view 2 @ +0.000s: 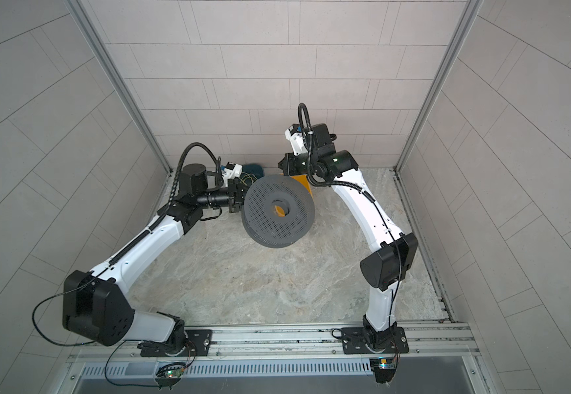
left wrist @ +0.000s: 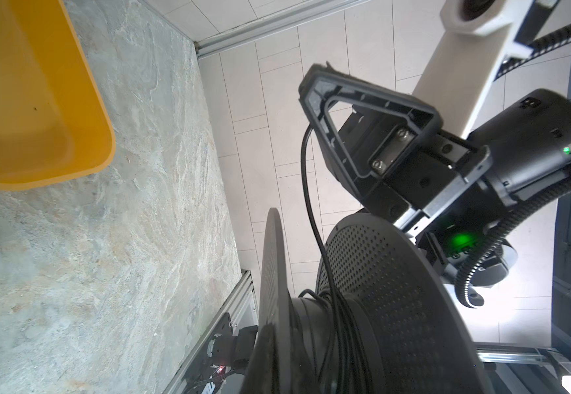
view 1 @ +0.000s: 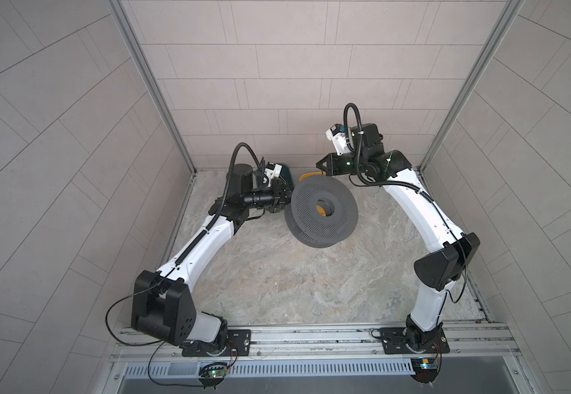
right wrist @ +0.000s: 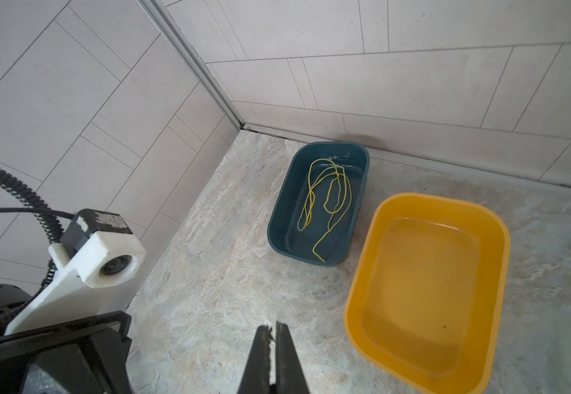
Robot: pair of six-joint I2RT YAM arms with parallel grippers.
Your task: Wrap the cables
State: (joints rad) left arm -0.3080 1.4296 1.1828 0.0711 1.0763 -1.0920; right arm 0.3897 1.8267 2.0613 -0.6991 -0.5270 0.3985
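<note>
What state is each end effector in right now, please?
Left end effector: closed, holding the gray spool by its flange.
Right end effector: closed, pinching the black cable that runs down to the spool's core.

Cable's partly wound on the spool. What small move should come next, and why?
Probably sweep the right gripper around the hub for another turn: it pinches the cable, a free stretch runs to the wound hub, and the left gripper holds the spool.
</note>
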